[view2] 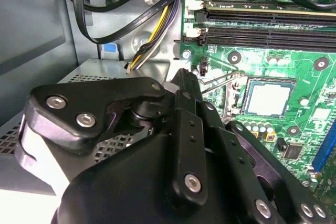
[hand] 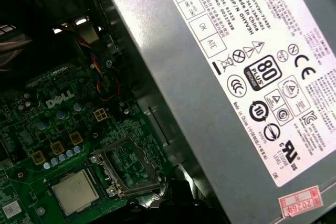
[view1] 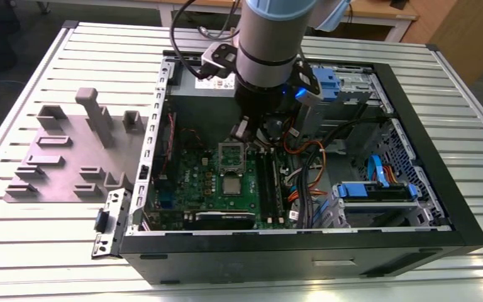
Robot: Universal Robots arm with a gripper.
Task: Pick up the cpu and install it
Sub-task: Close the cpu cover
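Down inside the open computer case [view1: 464,236] with the gripper [view1: 254,135], tip low over the motherboard [view1: 193,182]. It is shut, and nothing is held.

Resting flat and face up in the open socket: the cpu [view1: 231,186], not at the tip but a little beyond it, on the side away from the power supply [hand: 236,77]. Seen likewise in both wrist views, cpu [view2: 268,98] ahead of the gripper [view2: 185,80] and apart from it.

Between tip and cpu [hand: 75,191]: the hinged socket frame [hand: 126,169], swung up and off the chip. Close to its wire lever [view2: 220,80]; cannot tell whether touching.

Square chip, so no long axis to line up with. Judged: already lying in its seat, frame not yet closed over it.
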